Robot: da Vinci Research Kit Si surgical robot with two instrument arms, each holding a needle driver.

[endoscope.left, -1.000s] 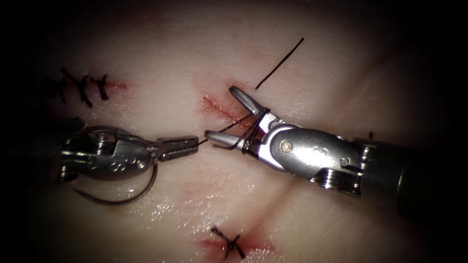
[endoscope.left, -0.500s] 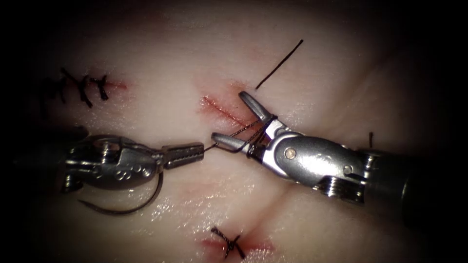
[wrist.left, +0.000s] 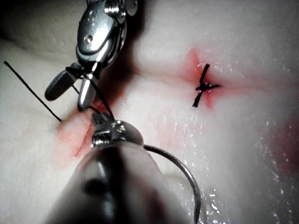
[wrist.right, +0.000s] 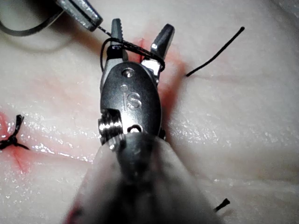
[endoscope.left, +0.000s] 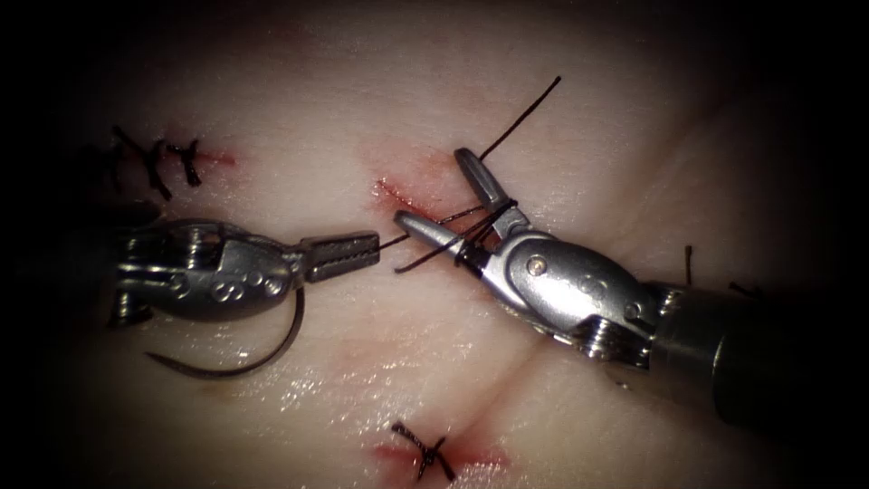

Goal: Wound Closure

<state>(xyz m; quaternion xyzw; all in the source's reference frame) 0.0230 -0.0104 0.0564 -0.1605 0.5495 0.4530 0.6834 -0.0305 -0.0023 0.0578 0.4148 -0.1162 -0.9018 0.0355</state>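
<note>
My left tool (endoscope.left: 342,254) sits left of the cut (endoscope.left: 407,201), its jaws shut on the thread, which runs taut from their tip to the right tool. The curved needle (endoscope.left: 272,349) hangs below the left tool, out of the tissue and in neither tool's jaws. My right tool (endoscope.left: 441,192) is over the cut with its jaws open and thread loops (endoscope.left: 475,228) wound around their base. One of its fingertips (endoscope.left: 467,163) is close to the free thread tail (endoscope.left: 520,113). The right wrist view shows the open jaws (wrist.right: 140,35) with the loop (wrist.right: 131,46) across them.
A finished row of stitches (endoscope.left: 149,163) lies at the upper left and a knotted stitch (endoscope.left: 425,451) at the bottom. A short cut thread end (endoscope.left: 688,263) lies on the right. Red fluid stains the tissue around the cut.
The right tool has moved up and a little right with the loops still on it, bringing its upper jaw near the thread tail. The left tool has risen slightly, still holding thread.
</note>
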